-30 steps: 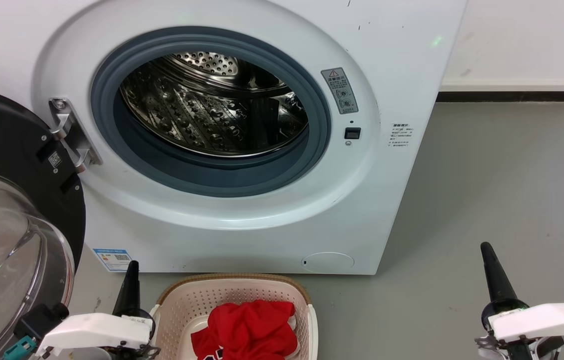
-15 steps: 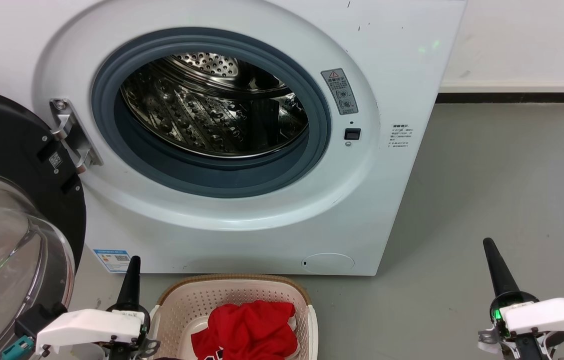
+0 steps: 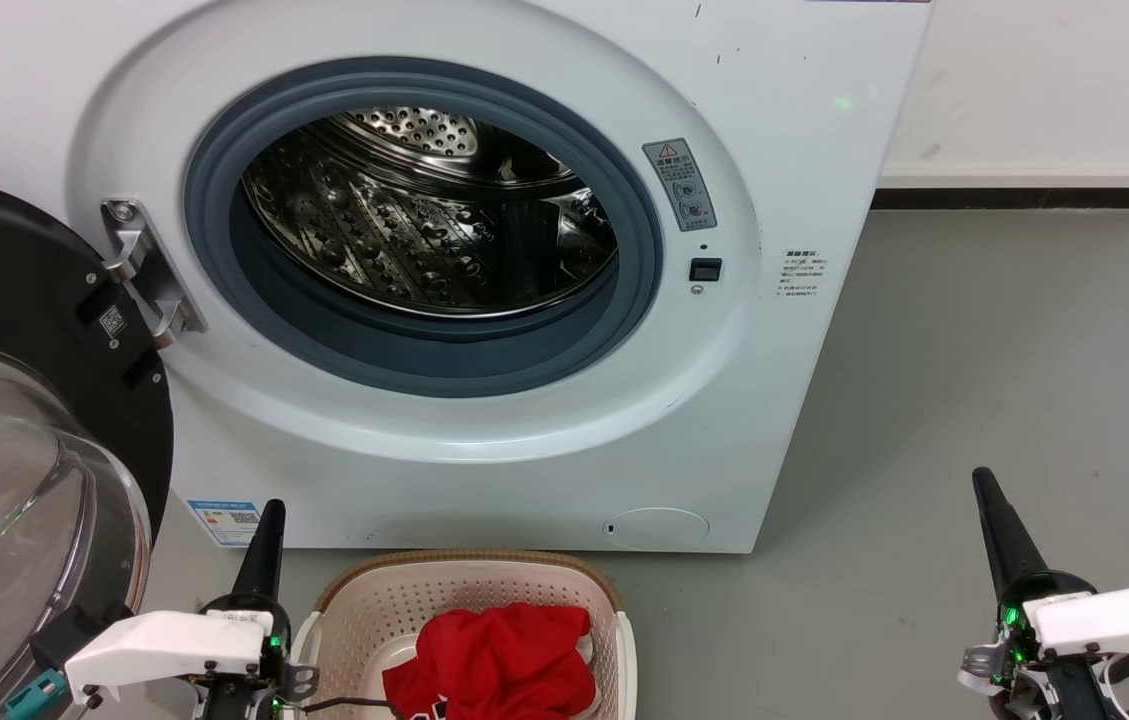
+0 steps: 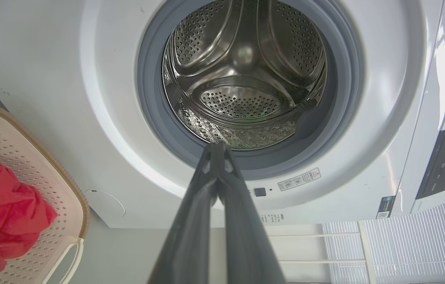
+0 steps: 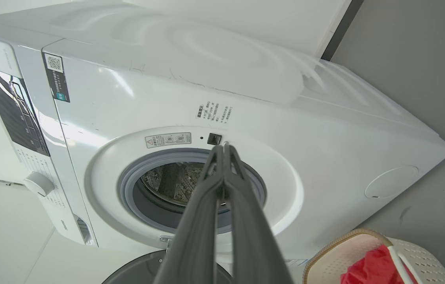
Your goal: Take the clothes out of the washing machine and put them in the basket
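The clothes (image 3: 499, 655) lie in the basket (image 3: 469, 558) beside the left pincer (image 3: 271, 514), far left of the right pincer (image 3: 981, 482); both pinched closed, empty.

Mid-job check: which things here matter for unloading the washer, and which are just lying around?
Job:
washing machine
open door
steel drum
basket
red clothes, lying in the basket

Just around:
grey floor
skirting board
white slatted panel

Glossy perforated steel drum (image 3: 404, 250), matt grey rubber seal (image 3: 211, 240), soft red clothes (image 3: 504, 660), cream plastic basket (image 3: 374, 612).
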Robot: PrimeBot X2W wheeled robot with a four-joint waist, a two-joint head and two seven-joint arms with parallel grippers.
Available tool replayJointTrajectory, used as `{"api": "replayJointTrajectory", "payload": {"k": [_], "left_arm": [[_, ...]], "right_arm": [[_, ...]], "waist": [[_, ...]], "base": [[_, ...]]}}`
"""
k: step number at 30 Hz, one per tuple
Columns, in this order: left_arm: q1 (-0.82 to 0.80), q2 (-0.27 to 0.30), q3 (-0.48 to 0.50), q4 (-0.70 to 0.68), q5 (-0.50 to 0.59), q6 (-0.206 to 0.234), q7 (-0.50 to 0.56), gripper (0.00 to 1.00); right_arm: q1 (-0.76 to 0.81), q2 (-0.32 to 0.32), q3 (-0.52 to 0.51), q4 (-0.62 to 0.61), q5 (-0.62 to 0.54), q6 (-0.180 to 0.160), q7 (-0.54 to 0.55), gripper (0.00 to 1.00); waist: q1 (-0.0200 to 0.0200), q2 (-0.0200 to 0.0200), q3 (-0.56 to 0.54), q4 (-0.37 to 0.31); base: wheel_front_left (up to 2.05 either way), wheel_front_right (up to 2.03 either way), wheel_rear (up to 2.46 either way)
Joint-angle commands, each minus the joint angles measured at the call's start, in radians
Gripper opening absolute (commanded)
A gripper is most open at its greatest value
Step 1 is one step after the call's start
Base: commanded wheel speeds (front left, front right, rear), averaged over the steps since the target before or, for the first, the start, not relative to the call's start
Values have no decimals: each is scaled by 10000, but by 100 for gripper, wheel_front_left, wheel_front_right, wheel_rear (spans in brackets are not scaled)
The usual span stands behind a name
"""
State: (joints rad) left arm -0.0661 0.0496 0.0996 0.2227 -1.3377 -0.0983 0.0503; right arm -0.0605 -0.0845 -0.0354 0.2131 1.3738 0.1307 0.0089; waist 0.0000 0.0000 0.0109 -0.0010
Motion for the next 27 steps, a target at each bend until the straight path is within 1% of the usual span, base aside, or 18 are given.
{"api": "replayJointTrajectory", "payload": {"k": [1,27], "left_arm": [[-197,10,29,-6,-266,-88,69,0],[-447,9,147,196,-2287,-300,552,0]], "right_arm": [[-199,-23,-52,18,286,1,83,0],[-471,40,-324,257,2270,1,628,0]], "waist": [[0,0,-4,1],[0,0,-61,8]], "base": [[0,0,0],[0,0,0]]}}
